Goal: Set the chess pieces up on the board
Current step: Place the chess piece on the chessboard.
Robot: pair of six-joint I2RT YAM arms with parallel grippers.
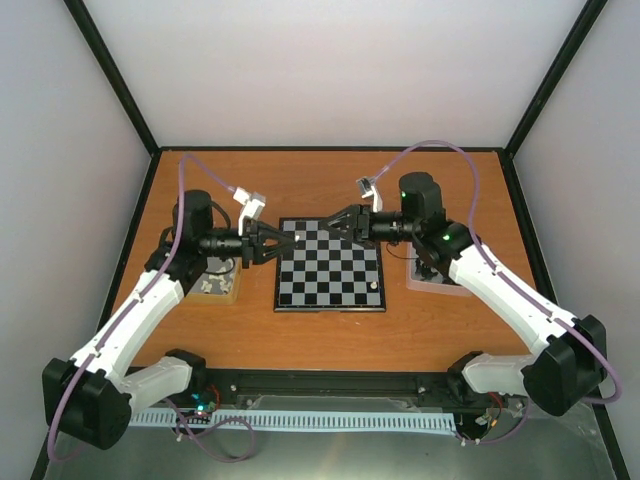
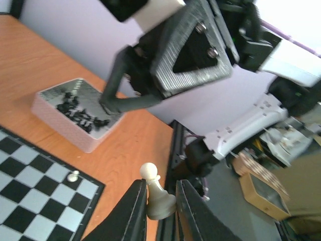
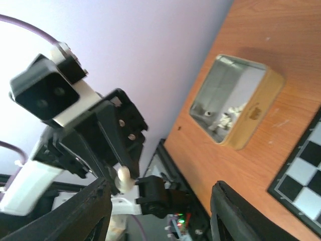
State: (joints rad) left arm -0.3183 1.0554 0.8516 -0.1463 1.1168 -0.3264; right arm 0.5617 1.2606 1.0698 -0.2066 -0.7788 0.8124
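Starting to the left of the board [image 1: 330, 265], a gold tin [image 3: 253, 118] is seen on the wooden table [image 1: 330, 335], just beside the board's left edge, and several cream-white chess pieces [image 3: 223, 118] are lying inside it. The left gripper [image 2: 160, 201] is held above the far left corner of the board and is pointed sideways towards the other arm. Its jaws are closed narrowly on a white pawn [image 2: 152, 178], which is gripped at its base, so that the round head is seen above the fingers [image 2: 134, 211]. One small white piece [image 1: 373, 284] is standing on the board, on a dark square at its right edge, close to the near right corner. The right gripper [image 3: 163, 188] is held over the far edge of the board, near the left gripper but apart from it; its jaws are spread wide and nothing is gripped by them. Just beside the right edge of the board a pale pink tin [image 2: 62, 131] is placed, and a heap of black chess pieces [image 2: 80, 116] is carried by it. Whether they are lying in the tin or on its lid cannot be told.
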